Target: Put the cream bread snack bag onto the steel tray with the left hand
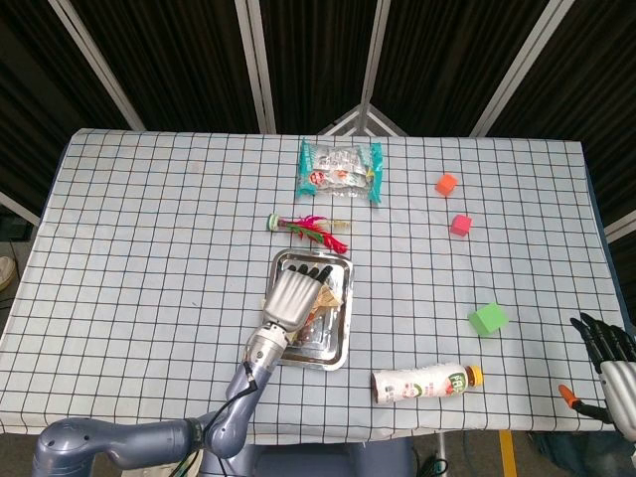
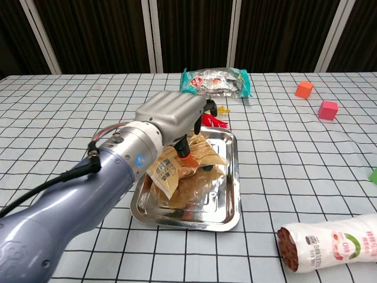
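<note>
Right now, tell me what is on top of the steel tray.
The left hand holds the cream bread bag over the steel tray. The bag's lower end seems to touch the tray floor. The hand and bag cover much of the tray, so that part stays unseen.

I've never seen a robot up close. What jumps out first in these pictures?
The left robot hand holds a snack bag over a steel tray in the middle of the checked table. Beyond the tray lie a teal packet and a feathered toy; a bottle lies near the front right.
</note>
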{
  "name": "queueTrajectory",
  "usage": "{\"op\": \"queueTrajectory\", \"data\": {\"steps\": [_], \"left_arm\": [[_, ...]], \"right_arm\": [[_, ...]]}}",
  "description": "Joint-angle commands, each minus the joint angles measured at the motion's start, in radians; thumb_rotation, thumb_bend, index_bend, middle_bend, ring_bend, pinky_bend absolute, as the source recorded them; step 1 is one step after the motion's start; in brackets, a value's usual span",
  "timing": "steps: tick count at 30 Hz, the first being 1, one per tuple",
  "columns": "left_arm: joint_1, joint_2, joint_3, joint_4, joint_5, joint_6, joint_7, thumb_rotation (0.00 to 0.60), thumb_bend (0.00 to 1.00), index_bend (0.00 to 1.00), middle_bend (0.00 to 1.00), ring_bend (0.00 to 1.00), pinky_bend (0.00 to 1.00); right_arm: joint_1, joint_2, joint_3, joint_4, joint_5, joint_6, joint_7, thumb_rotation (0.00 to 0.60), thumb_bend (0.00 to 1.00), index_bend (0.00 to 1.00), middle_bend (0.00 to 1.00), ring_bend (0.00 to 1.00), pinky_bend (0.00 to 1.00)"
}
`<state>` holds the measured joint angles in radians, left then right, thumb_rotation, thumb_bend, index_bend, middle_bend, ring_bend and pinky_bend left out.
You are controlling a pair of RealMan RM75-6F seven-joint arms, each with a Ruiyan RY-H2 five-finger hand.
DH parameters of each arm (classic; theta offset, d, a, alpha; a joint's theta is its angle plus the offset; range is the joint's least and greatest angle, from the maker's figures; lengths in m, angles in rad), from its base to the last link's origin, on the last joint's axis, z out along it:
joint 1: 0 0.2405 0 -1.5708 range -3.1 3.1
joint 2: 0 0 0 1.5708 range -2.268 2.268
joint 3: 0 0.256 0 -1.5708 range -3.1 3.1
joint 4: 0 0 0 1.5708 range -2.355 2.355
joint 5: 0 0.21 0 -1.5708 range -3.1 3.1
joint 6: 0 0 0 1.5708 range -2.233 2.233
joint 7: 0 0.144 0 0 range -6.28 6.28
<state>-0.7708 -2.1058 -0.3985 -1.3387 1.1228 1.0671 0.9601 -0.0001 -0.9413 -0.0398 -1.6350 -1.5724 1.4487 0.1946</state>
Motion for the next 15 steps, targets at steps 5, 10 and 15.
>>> {"op": "queueTrajectory", "data": {"steps": [5, 10, 15], "left_arm": [[0.012, 0.041, 0.055, -0.077, -0.037, -0.001, 0.019, 0.6, 0.11, 0.1, 0.24, 0.2, 0.3], [0.122, 0.243, 0.207, -0.377, 0.052, 0.092, 0.002, 0.6, 0.05, 0.0, 0.0, 0.0, 0.22], [0.286, 0.493, 0.393, -0.585, 0.271, 0.332, 0.0, 0.6, 0.04, 0.0, 0.0, 0.0, 0.16]], "right_arm": [[-0.003, -0.003, -0.005, -0.005, -0.011, 0.006, -0.017, 0.6, 0.31, 0.0, 0.0, 0.0, 0.0], [-0.006, -0.007, -0.009, -0.013, -0.013, 0.009, -0.043, 0.6, 0.31, 0.0, 0.0, 0.0, 0.0], [-0.017, -0.009, -0.015, -0.021, -0.022, 0.025, -0.066, 0.6, 0.31, 0.0, 0.0, 0.0, 0.0]]}}
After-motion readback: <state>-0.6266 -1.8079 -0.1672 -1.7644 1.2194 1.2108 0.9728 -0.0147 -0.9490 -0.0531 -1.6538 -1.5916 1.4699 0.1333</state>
